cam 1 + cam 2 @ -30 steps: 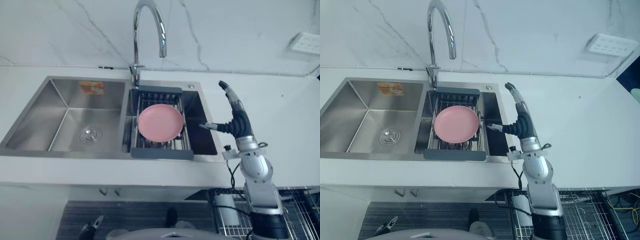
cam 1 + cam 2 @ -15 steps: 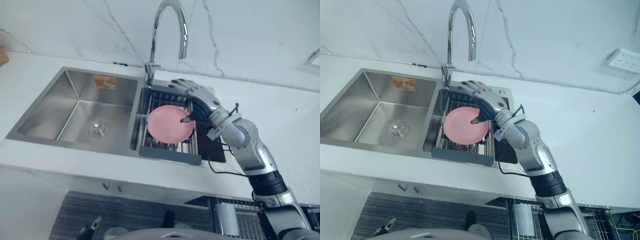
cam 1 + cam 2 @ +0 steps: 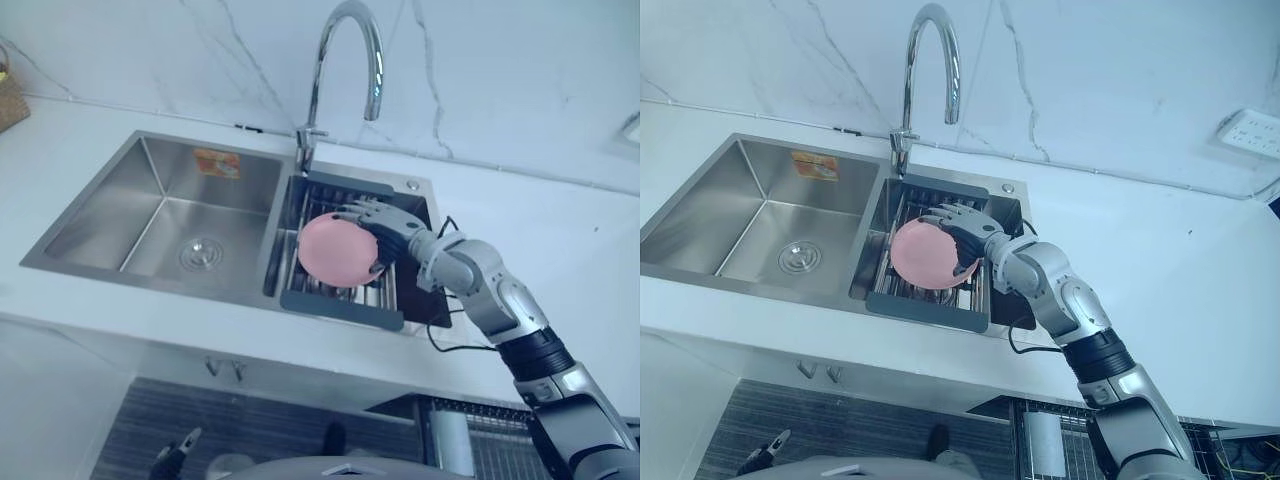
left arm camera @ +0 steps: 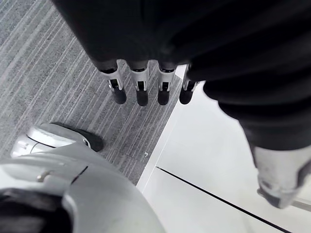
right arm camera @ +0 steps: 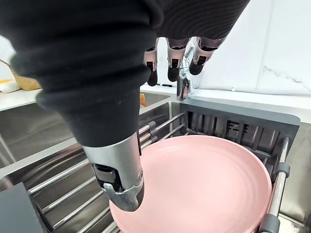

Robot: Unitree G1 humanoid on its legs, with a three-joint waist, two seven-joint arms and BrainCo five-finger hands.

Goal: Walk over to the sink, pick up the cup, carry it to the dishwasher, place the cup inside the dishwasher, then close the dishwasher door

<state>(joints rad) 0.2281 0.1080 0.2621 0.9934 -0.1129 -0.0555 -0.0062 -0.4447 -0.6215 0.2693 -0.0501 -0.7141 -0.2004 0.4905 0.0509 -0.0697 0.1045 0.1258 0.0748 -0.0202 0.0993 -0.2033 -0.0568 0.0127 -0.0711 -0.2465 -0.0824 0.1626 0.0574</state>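
Note:
I see no cup; a pink plate [image 3: 335, 250] lies tilted in a dark grey drying rack [image 3: 340, 305] set in the sink's right basin. My right hand [image 3: 395, 228] reaches in from the right and hovers at the plate's right edge. In the right wrist view its fingers [image 5: 174, 63] stretch out above the plate [image 5: 209, 184] and its thumb [image 5: 119, 184] stands apart near the rim, so the hand is open and grips nothing. My left hand [image 4: 141, 87] hangs over the striped floor with straight fingers, open.
A tall chrome faucet [image 3: 350, 40] arches over the divide between the basins. The left basin [image 3: 170, 230] holds only its drain. White counter surrounds the sink, with a wall socket [image 3: 1245, 130] at the far right. A wire rack [image 3: 470, 440] shows below the counter.
The camera has shifted. My right hand swung from the counter right of the sink leftwards over the rack, then dropped lower to the plate's right edge.

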